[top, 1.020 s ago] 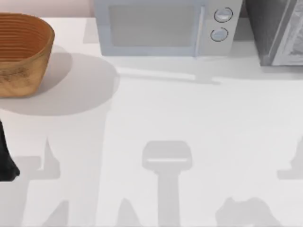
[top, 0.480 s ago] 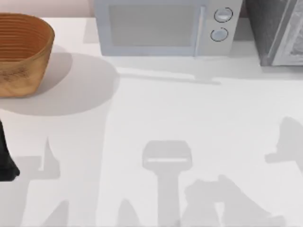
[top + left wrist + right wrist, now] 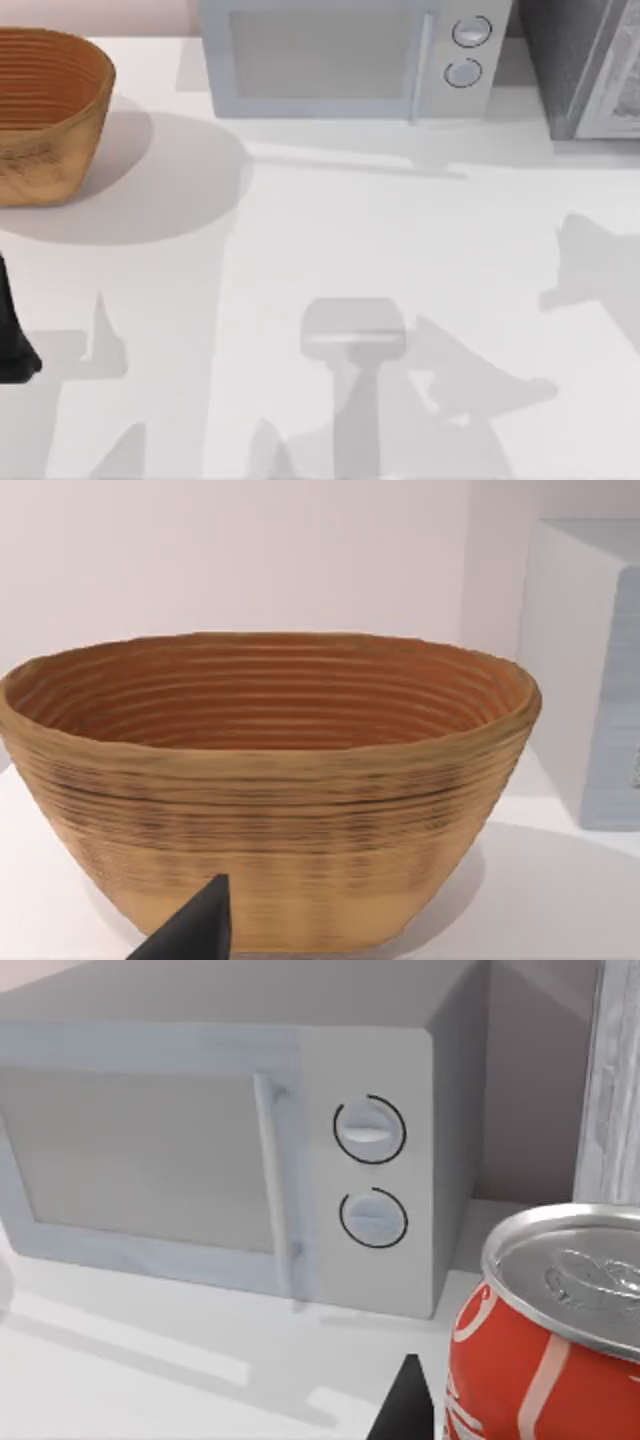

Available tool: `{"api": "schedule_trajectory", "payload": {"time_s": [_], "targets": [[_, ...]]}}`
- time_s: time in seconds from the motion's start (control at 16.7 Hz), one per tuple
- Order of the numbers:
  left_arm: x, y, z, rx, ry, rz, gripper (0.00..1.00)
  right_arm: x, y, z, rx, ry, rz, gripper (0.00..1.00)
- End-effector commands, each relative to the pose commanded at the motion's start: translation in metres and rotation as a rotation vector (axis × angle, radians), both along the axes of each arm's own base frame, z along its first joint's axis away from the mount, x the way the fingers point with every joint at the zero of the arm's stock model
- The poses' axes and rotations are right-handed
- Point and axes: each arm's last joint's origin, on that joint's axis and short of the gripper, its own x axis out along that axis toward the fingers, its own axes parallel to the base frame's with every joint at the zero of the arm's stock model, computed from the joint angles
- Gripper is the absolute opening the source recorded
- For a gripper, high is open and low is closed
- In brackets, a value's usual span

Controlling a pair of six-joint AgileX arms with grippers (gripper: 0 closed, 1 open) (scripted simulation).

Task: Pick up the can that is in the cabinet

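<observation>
Your right gripper (image 3: 420,1415) shows in the right wrist view as one dark fingertip pressed right beside the can (image 3: 545,1330), whose silver lid and red side sit close against the camera; it looks held, but you cannot see both fingers, so whether the grip is closed on it cannot be told. The can appears clear of the cabinet (image 3: 580,65), with the cabinet's pale speckled door panel (image 3: 610,1080) rising just behind it and the microwave (image 3: 230,1150) off to one side. If you do have it, lift straight and slowly, keep the can upright, and hold it away from that door panel and the microwave's corner so nothing knocks it loose. A smooth round wall can slip, so judge the grip before you speed up. Your left arm (image 3: 12,335) sits parked at the table's (image 3: 320,240) left edge, near the wicker basket (image 3: 50,110), its fingertip (image 3: 195,925) dark below the basket's rim.
</observation>
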Motion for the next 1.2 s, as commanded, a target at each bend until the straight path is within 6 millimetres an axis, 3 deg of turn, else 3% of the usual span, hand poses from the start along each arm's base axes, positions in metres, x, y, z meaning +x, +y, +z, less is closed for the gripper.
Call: {"api": "schedule_trajectory", "payload": {"time_s": [0.72, 1.2], "targets": [[0.0, 0.0, 0.0, 0.0, 0.0, 0.0, 1.0, 0.075, -0.001, -0.033, 0.006, 0.004, 0.164, 0.0], [0.0, 0.0, 0.0, 0.0, 0.0, 0.0, 1.0, 0.113, -0.01, -0.075, 0.024, -0.001, 0.261, 0.0]]}}
